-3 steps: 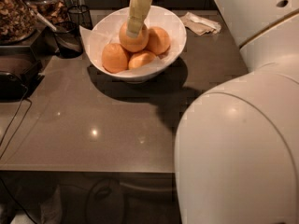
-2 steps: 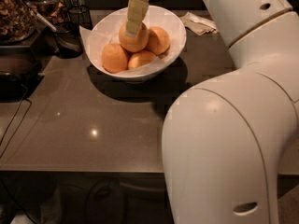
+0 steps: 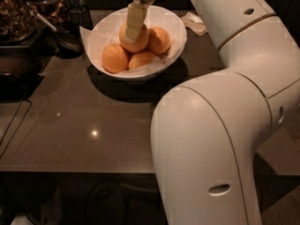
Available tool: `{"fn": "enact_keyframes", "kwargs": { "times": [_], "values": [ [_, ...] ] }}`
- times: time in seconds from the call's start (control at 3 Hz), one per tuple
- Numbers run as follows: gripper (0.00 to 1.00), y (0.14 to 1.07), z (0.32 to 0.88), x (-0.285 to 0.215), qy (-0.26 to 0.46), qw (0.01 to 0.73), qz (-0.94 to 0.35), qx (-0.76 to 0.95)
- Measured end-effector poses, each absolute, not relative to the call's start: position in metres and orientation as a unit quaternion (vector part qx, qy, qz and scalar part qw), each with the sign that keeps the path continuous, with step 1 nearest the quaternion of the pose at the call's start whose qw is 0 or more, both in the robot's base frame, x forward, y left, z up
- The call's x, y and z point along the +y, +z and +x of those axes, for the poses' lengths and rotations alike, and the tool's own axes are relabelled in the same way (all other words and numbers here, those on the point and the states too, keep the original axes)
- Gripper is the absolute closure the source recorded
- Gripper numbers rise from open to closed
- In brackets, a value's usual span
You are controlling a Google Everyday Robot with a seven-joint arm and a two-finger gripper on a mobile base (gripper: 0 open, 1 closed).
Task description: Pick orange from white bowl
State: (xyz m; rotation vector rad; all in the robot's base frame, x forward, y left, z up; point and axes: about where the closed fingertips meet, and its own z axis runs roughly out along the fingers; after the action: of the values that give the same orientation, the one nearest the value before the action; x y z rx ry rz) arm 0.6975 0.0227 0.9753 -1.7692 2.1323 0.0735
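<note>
Orange point(image 3: 136, 47): pale, round (topmost in white bowl point(image 3: 105, 29)) | hand point(image 3: 133, 34) on it, grip unclear

Dim room. A dark, glossy tabletop point(image 3: 70, 139) fills most of the view, catching one small glint of light point(image 3: 94, 133) (left of centre). A black cable point(image 3: 13, 123) trails off its left edge, with shadowed floor below. The gripper point(image 3: 133, 32) sits at top centre.

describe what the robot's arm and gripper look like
The arm is glossy white: fat rounded shells with thin dark seams at the joints and small oval recesses. No cables show on it. The gripper, over the orange in the white bowl, is pale cream and flat-sided under a rounded white head with a dotted grille.
</note>
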Motion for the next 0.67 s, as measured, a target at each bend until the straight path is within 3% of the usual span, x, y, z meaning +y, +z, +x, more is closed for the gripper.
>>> {"fn": "enact_keyframes", "kwargs": {
  "times": [0.67],
  "values": [
    [0.30, 0.951, 0.703, 0.021, 0.037, 0.163, -0.623, 0.764]
  ]
}}
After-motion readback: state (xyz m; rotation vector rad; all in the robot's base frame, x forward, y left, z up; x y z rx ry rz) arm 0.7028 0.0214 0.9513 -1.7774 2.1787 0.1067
